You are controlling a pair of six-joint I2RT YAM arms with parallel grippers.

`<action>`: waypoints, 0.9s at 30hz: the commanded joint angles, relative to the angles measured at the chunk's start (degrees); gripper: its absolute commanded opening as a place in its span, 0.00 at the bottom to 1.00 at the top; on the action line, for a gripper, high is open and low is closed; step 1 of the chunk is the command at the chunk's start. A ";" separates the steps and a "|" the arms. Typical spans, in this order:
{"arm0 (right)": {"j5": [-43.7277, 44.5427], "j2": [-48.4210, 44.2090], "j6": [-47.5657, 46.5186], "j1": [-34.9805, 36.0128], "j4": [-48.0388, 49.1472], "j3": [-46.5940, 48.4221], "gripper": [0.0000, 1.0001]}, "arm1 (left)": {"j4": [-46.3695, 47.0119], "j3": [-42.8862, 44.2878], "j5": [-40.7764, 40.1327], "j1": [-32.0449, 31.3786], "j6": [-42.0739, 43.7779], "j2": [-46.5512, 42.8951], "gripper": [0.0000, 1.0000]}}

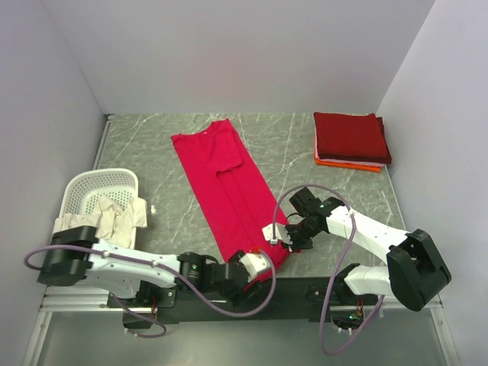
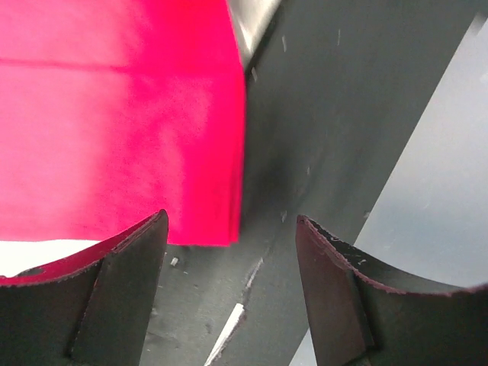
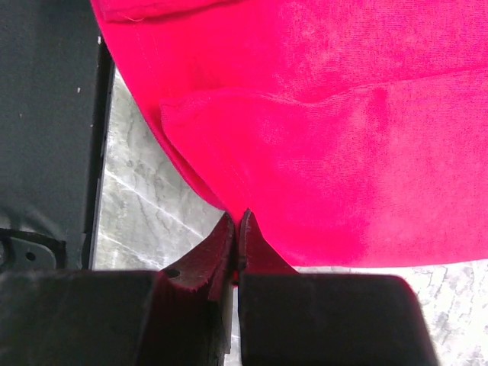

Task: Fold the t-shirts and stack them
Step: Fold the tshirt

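Note:
A large crimson-red t-shirt (image 1: pixel 229 191) lies folded into a long strip down the middle of the marble table. My right gripper (image 1: pixel 276 235) is at the strip's right edge near its near end. In the right wrist view it (image 3: pixel 240 217) is shut on the edge of the crimson cloth (image 3: pixel 343 137). My left gripper (image 1: pixel 255 268) is open and empty at the strip's near end. In the left wrist view it (image 2: pixel 229 221) hangs over the dark rail, with the shirt's corner (image 2: pixel 114 122) just ahead. A folded stack stands at the back right, with a dark maroon shirt (image 1: pixel 351 136) on top and an orange shirt (image 1: pixel 347 162) at the bottom.
A white slotted basket (image 1: pixel 91 187) at the left holds cream-white cloth (image 1: pixel 107 213). A dark rail (image 1: pixel 305 286) runs along the table's near edge. Grey walls close in the table on the left, back and right.

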 commanded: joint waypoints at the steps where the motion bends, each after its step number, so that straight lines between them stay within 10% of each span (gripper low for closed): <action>1: -3.12 0.30 -0.14 -1.37 -1.05 2.56 0.00 | -2.44 4.17 -2.04 -2.35 1.08 4.85 0.72; 19: -6.11 0.04 -1.99 -3.74 -3.08 2.21 0.00 | -10.88 14.72 -12.87 -3.49 -1.91 22.79 0.54; 27: -7.43 -1.02 -2.51 -4.36 -4.48 2.91 0.00 | -14.48 16.31 -16.12 -3.50 -4.81 25.52 0.13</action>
